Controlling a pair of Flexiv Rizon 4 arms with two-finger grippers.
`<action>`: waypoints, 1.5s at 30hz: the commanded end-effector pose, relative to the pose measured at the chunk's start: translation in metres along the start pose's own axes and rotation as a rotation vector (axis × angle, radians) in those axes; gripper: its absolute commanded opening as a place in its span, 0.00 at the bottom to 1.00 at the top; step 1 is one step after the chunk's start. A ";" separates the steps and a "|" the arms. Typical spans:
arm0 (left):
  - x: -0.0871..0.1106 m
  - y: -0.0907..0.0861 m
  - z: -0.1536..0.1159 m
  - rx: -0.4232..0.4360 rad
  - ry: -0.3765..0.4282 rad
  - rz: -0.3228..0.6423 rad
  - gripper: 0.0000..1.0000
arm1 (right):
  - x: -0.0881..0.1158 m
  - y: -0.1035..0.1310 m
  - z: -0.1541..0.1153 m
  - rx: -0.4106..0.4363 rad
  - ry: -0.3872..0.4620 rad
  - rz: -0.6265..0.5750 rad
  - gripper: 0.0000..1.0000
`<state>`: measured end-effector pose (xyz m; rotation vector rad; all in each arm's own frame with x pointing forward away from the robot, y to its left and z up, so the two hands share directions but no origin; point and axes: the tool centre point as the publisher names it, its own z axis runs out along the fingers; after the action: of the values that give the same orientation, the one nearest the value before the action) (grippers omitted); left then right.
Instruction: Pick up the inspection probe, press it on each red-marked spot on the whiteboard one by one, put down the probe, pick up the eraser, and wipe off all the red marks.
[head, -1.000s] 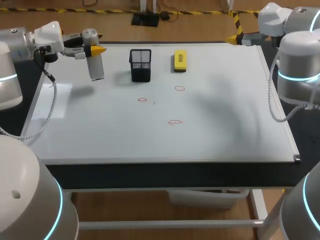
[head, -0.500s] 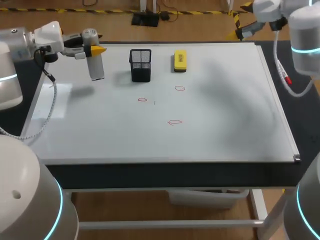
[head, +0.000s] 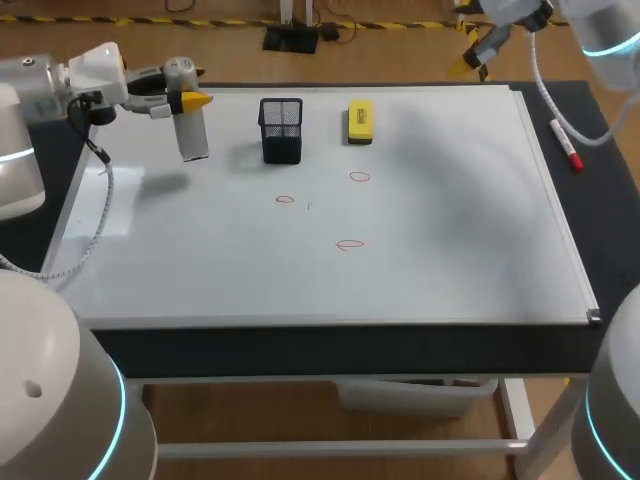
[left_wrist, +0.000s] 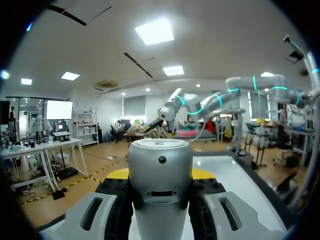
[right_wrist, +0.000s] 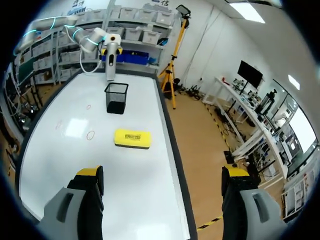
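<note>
1. Probe (head: 191, 135): a silver cylinder hanging roughly upright above the far left of the whiteboard (head: 450, 260). The fingers of the left gripper (head: 183, 98) pinch it from both sides.
2. Three ringed targets lie mid-board, well apart from the probe: the left red mark (head: 285, 199), the far red mark (head: 359, 177) and the near red mark (head: 349, 244).
3. A black mesh basket (head: 281, 130) stands just right of the probe, between it and the far red mark. A low sweep rightward could clip and topple it.
4. The yellow eraser (head: 360, 121) lies right of the basket, beyond the marks.
5. The right gripper (right_wrist: 162, 172) hovers off the far right corner, fingers spread wide around nothing. A red pen (head: 566, 145) lies beside the board's right edge.
6. Other likely risks:
   - A slanted or hard press may push the smooth cylinder up through the pads.
   - A drifting descent may land beside a ring.
   - A dragged tip may smear the ink.
</note>
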<state>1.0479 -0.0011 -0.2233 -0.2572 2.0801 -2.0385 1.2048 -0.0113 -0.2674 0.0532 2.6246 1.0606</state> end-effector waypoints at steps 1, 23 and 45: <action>0.001 -0.001 0.000 0.000 -0.002 0.001 0.00 | -0.007 0.004 0.013 0.092 0.500 -0.060 1.00; 0.001 -0.001 0.000 0.000 -0.002 0.001 0.00 | 0.013 0.018 0.055 0.260 0.670 -0.395 1.00; 0.001 -0.001 0.000 0.000 -0.002 0.001 0.00 | 0.013 0.018 0.055 0.260 0.670 -0.395 1.00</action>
<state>1.0479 -0.0011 -0.2233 -0.2573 2.0800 -2.0383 1.2033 0.0404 -0.2988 -0.7782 3.0071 0.6958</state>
